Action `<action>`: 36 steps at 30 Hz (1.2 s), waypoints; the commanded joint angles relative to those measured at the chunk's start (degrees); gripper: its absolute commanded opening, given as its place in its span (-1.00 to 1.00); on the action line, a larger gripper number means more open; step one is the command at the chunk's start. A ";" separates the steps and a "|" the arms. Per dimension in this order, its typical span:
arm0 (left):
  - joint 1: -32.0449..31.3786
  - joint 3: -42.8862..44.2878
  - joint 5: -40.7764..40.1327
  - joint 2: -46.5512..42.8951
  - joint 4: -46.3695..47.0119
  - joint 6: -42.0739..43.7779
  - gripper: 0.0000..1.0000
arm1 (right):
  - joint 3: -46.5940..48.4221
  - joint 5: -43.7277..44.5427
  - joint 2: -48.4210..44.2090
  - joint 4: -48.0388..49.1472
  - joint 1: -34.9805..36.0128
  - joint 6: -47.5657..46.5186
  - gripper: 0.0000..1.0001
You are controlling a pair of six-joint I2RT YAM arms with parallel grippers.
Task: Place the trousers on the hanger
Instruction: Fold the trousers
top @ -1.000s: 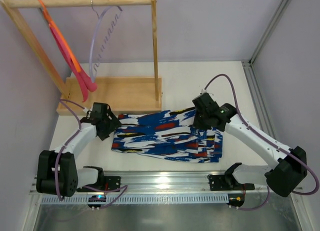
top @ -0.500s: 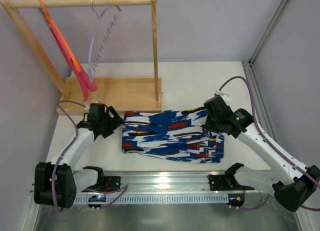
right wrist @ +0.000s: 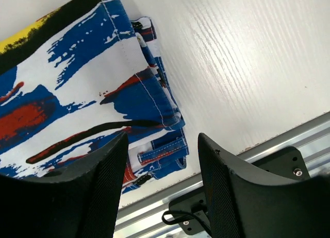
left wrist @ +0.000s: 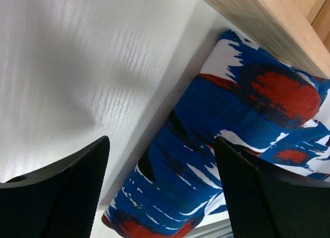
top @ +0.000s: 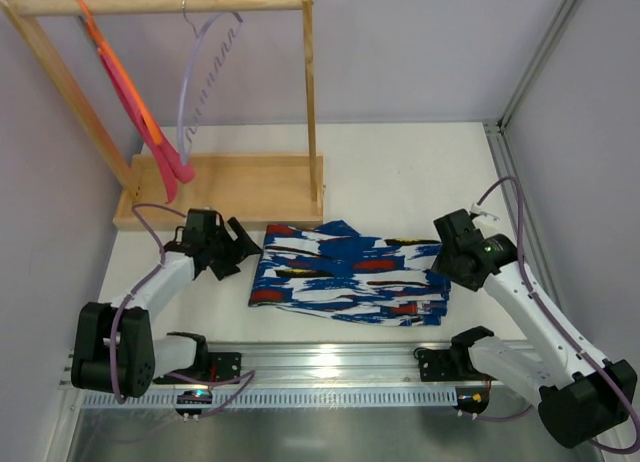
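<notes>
On table (top: pixel 420 172), trousers (top: pixel 350 274) lie btwn L claw (top: pixel 245 247), R claw (top: pixel 442 262), both wide, tips unclear.

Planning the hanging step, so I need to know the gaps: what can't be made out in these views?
- Trousers: how many layers are folded, top view; the upper cloth hides the lower.
- Trousers' far end, left wrist view: cut off by the right edge and the left gripper's fingers.
- Hanger: nearly edge-on in top view, so its full shape is unclear; absent from both wrist views.

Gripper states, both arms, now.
Left gripper: open, holding nothing, at the trousers' edge.
Right gripper: open, holding nothing, over the trousers' other end.
</notes>
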 commanded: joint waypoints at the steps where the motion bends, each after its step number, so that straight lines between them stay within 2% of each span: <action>1: -0.84 0.19 2.29 0.88 3.59 1.32 0.64 | 5.20 3.12 -1.43 -1.96 -0.73 1.16 0.19; 4: -1.54 -0.16 3.43 2.89 7.09 0.18 0.63 | 6.37 -2.14 -3.72 3.38 -0.73 -3.58 0.18; 7: -3.30 0.71 3.97 5.70 8.08 -0.35 0.61 | 5.84 -10.02 -2.15 10.15 -0.73 -8.42 0.18; 11: -5.50 1.07 3.09 8.61 8.60 -0.26 0.61 | 5.49 -10.15 3.91 11.21 -0.91 -10.97 0.22; 16: -6.38 0.28 1.68 10.90 9.75 -2.01 0.49 | 6.19 -11.47 5.67 14.48 -4.60 -12.47 0.28; 17: -6.38 0.28 1.68 11.25 9.84 -2.19 0.44 | 6.54 -10.34 6.98 12.73 -5.38 -12.39 0.29; 20: -6.47 0.89 -0.85 11.26 7.47 -2.28 -0.03 | 6.02 -13.47 9.98 15.33 -5.83 -14.57 0.29; 21: -6.38 0.81 -1.48 11.25 6.68 -2.72 -0.27 | 4.80 -16.45 10.59 16.74 -5.74 -15.45 0.29; 23: -6.38 0.45 -2.88 11.17 5.63 -4.12 -0.53 | 4.08 -19.01 11.21 19.38 -5.83 -16.60 0.29; 24: -6.38 0.37 -5.07 10.64 4.66 -4.65 -0.83 | 3.30 -21.29 11.56 20.00 -5.66 -16.69 0.29; 25: -6.38 0.37 -6.48 10.20 2.48 -5.00 -0.94 | 2.86 -21.92 11.65 20.36 -5.66 -16.95 0.29; 26: -6.29 0.28 -8.32 9.85 1.15 -5.62 -0.99 | 2.33 -22.54 11.39 21.41 -5.57 -17.22 0.29; 30: -4.89 -0.77 -17.81 5.55 -5.00 -7.64 -1.00 | 2.49 -25.17 11.92 22.82 -5.39 -19.41 0.30; 36: -3.75 -2.62 -23.63 -3.59 -9.67 -9.75 -0.98 | 5.48 -29.83 15.70 22.91 -5.39 -20.47 0.32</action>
